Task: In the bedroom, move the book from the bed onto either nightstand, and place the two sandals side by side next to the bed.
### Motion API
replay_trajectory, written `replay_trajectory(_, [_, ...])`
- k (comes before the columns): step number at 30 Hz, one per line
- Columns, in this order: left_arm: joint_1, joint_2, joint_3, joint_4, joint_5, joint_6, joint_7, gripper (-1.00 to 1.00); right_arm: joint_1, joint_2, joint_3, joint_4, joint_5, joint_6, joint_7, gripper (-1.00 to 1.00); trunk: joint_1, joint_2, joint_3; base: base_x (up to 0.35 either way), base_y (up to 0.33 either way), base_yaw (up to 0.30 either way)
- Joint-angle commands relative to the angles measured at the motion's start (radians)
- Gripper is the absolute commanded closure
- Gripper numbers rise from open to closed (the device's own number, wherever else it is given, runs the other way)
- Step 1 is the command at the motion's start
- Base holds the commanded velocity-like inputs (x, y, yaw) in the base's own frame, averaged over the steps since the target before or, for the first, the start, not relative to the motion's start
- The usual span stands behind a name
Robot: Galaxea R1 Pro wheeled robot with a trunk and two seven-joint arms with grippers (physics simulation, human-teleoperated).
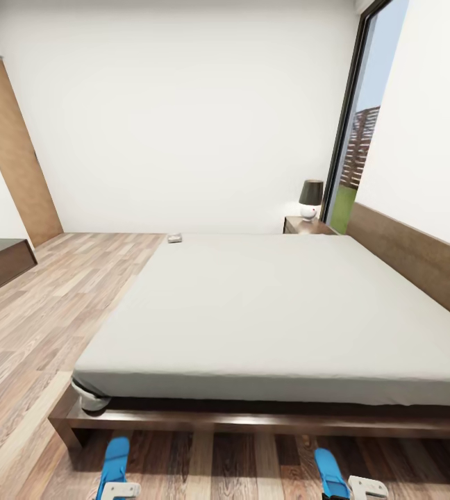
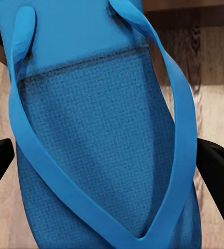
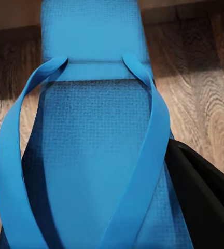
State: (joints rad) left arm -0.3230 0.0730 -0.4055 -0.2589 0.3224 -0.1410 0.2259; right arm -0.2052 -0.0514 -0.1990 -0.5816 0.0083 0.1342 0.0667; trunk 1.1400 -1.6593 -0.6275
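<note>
Beside the near edge of the large low bed (image 1: 273, 312) with its dark brown wooden frame and pale grey mattress, I held one flat bright blue sandal (image 1: 114, 460) pinched in my left claw (image 1: 120, 490) and the other blue sandal (image 1: 330, 472) pinched in my right claw (image 1: 367, 487). Both hung above the light brown wood-plank floor (image 1: 58, 305), well apart, one near the left end of that edge, the other nearer its middle. Seen from each wrist, my black fingers (image 2: 215, 171) (image 3: 205, 197) pressed against the sole's two long sides. A thin small book (image 1: 175, 238) lay at the mattress's far left corner. Past the far right corner stood the dark brown wooden nightstand (image 1: 307, 226), carrying a dark-shaded lamp (image 1: 311, 199).
</note>
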Motion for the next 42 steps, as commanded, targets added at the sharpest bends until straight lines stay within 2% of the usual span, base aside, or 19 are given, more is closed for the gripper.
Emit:
replay_trajectory(1, [-0.001, 0.001, -0.009, 0.0, 0.009, -0.003, 0.004, 1.0, 0.0, 0.001, -0.005, -0.002, 0.001, 0.006, 0.007, 1.0, 0.004, -0.008, -0.004, 0.0, 0.0, 0.0])
replay_trajectory(42, [-0.001, 0.001, -0.012, 0.0, 0.007, -0.008, 0.004, 1.0, 0.0, 0.001, -0.005, -0.003, 0.002, 0.004, 0.008, 1.0, 0.161, -0.295, -0.133, 0.0, 0.0, 0.0])
